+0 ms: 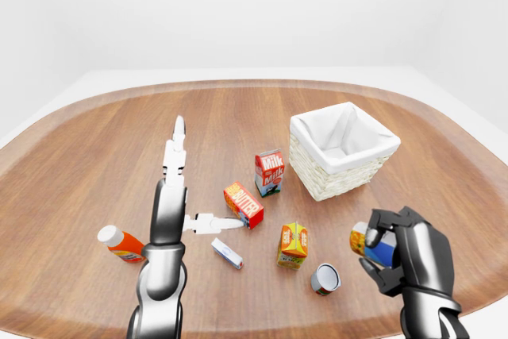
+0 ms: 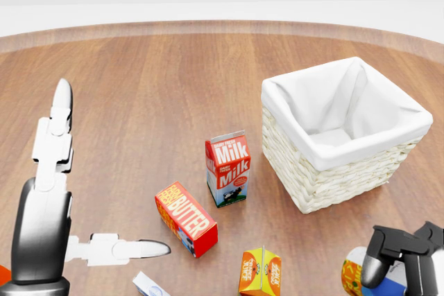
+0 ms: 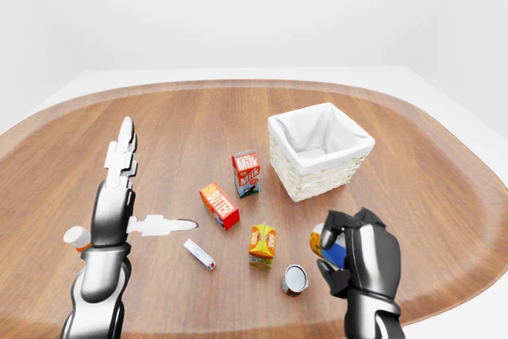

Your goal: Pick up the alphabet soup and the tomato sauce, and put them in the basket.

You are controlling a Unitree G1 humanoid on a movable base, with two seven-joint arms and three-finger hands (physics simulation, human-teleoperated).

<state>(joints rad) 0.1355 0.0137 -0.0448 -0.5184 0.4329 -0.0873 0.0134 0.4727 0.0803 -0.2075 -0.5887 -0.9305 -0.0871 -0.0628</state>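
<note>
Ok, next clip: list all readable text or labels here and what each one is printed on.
"Milk", printed twice: on the red and white milk carton.
"BUTTER": on the red butter box.
Orange carton: print too small to read.
Can held in the right hand: label too blurred to read.
Bottle, small white box and lying can: nothing legible.

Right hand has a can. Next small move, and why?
Probably carry the right hand up and toward the basket, until the can is over the white liner. The fingers are closed round that can, it is clear of the table, and the basket sits above-left of it, open-topped and unobstructed.
</note>
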